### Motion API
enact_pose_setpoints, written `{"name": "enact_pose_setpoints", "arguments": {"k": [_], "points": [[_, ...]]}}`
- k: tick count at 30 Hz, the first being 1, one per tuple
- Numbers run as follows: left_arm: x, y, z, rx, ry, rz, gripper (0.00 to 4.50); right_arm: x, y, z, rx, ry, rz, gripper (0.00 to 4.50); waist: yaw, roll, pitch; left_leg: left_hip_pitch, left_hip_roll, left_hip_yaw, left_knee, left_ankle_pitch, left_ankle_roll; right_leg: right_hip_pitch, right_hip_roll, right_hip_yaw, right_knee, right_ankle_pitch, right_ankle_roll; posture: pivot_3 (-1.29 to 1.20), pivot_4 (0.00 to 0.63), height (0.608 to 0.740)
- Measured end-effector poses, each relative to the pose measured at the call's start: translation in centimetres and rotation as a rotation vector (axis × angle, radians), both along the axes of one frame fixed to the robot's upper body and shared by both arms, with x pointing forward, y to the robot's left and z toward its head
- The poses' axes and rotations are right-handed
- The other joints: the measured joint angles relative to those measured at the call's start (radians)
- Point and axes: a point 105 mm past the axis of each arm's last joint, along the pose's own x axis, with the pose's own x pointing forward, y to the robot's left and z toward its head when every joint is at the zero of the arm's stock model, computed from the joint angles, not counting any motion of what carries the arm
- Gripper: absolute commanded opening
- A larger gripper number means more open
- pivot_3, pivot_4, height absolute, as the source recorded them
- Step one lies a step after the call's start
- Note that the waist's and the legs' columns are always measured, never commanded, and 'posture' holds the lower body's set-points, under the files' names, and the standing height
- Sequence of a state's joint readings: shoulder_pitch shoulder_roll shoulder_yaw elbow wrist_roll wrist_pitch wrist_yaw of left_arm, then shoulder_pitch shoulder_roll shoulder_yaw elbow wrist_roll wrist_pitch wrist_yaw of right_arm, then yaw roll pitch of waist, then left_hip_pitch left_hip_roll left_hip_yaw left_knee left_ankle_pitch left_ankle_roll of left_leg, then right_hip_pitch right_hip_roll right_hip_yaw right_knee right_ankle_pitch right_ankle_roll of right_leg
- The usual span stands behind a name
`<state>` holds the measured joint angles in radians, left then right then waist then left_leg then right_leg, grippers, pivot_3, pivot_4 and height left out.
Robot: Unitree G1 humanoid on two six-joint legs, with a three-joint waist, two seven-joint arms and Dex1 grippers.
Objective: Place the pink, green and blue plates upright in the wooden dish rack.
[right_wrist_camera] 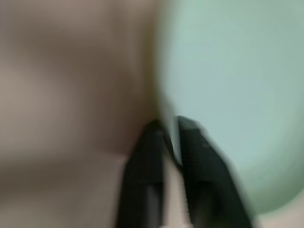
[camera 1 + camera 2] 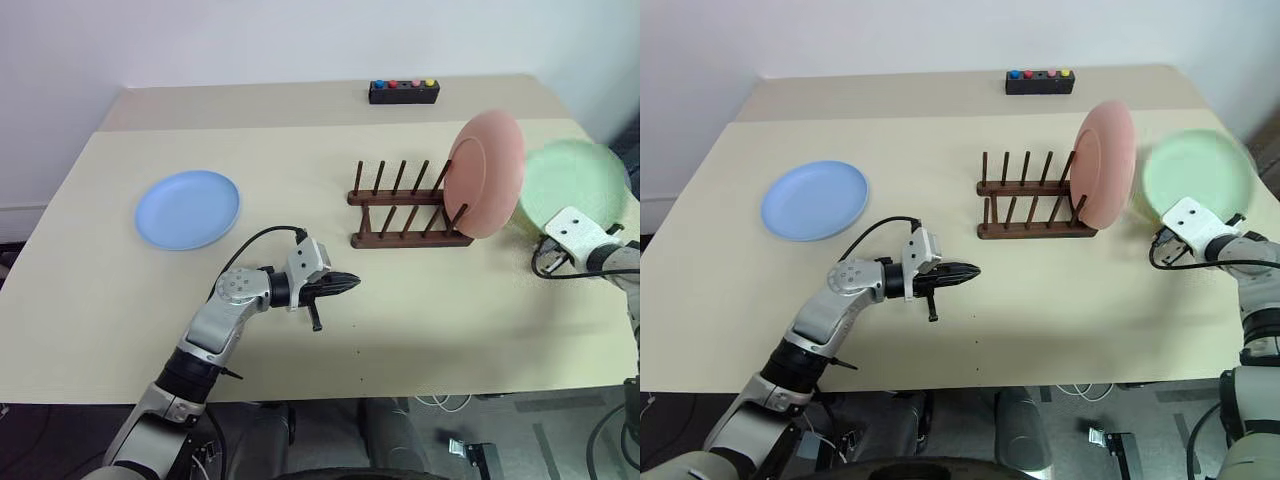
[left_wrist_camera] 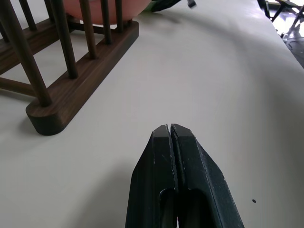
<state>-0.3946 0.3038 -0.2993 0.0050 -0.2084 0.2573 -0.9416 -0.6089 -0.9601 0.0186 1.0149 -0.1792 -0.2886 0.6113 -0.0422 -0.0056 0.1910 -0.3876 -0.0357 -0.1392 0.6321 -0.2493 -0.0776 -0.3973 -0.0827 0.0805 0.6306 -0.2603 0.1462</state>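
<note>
A beige table (image 2: 420,320) stands against a pale wall, and at its far edge, about 12 o'clock, lies a small black box with coloured buttons (image 2: 403,92).

The wooden dish rack (image 2: 405,208) sits a little right of the table's middle. The pink plate (image 2: 486,173) stands upright in the slot at the rack's right end. The blue plate (image 2: 188,208) lies flat on the table at about 10 o'clock, well apart from the rack and from both arms.

The left gripper (image 2: 345,284) hovers low over the table near the front, and its tips point to the right. The rack is at about 1 o'clock from it, near but not touching; in the left wrist view the near rail end is well to the left of the fingertips (image 3: 161,142). The two black fingers are pressed together and hold nothing.

The green plate (image 2: 573,185) is at about 3 o'clock from the rack, tilted up near the table's right edge, just beside the pink plate. The right gripper (image 1: 166,130) is at the plate's near edge, at about 6 o'clock of it. Its view is blurred, but the fingers seem clamped on the green rim, one finger on each face
</note>
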Motion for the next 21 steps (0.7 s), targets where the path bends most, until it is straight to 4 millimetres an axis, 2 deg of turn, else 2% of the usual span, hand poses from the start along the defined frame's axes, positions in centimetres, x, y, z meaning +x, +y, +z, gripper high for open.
{"name": "enact_pose_setpoints", "arguments": {"k": [4, 9, 11, 15, 19, 21], "points": [[0.0, 0.0, 0.0, 0.0, -0.003, 0.001, 0.0, -0.1, 0.0, -0.3, -0.023, -0.011, 0.007, 0.11, 0.0, 0.0, 0.0, 0.0, 0.0, 0.0, 0.0, 0.0, 0.0, 0.0, 0.0, 0.0, 0.0, 0.0, 0.0, 0.0, 0.15, 0.74], [0.0, 0.0, 0.0, 0.0, -0.003, 0.0, 0.0, -0.5, 0.0, 0.8, -0.125, -0.083, 0.034, 0.11, -0.001, 0.001, 0.0, 0.0, 0.0, 0.0, 0.0, 0.0, 0.0, 0.0, 0.0, 0.0, 0.0, 0.0, 0.0, 0.0, 0.15, 0.74], [0.0, 0.0, 0.1, -0.003, -0.003, 0.003, 0.0, -0.4, 0.1, 2.8, -0.162, -0.163, 0.042, 0.11, -0.001, 0.002, 0.0, 0.0, 0.0, 0.0, 0.0, 0.0, 0.0, -0.001, 0.0, 0.001, 0.0, 0.0, 0.0, 0.0, 0.15, 0.74], [-0.2, 0.0, 0.4, -0.009, -0.016, -0.008, 0.0, -0.5, 1.0, 8.2, -0.205, -0.339, 0.077, 0.11, -0.003, 0.003, 0.0, 0.0, 0.0, 0.0, -0.001, 0.0, 0.0, -0.001, 0.0, 0.001, 0.0, 0.0, 0.0, 0.0, 0.15, 0.74], [-0.6, 0.3, 1.8, -0.039, -0.052, -0.027, 0.0, -1.0, 3.2, 13.2, -0.174, -0.499, 0.137, 0.11, -0.001, 0.003, 0.0, 0.0, 0.0, 0.0, 0.0, 0.0, 0.0, 0.0, 0.0, 0.001, 0.0, 0.0, 0.0, 0.0, 0.15, 0.74], [-0.6, 0.8, 2.0, -0.028, -0.062, -0.022, 0.0, -1.4, 5.1, 15.8, -0.138, -0.565, 0.202, 0.11, -0.002, 0.003, 0.0, 0.0, 0.0, 0.0, 0.0, 0.0, 0.0, 0.0, 0.0, 0.001, 0.0, 0.0, 0.0, 0.0, 0.15, 0.74]]}}
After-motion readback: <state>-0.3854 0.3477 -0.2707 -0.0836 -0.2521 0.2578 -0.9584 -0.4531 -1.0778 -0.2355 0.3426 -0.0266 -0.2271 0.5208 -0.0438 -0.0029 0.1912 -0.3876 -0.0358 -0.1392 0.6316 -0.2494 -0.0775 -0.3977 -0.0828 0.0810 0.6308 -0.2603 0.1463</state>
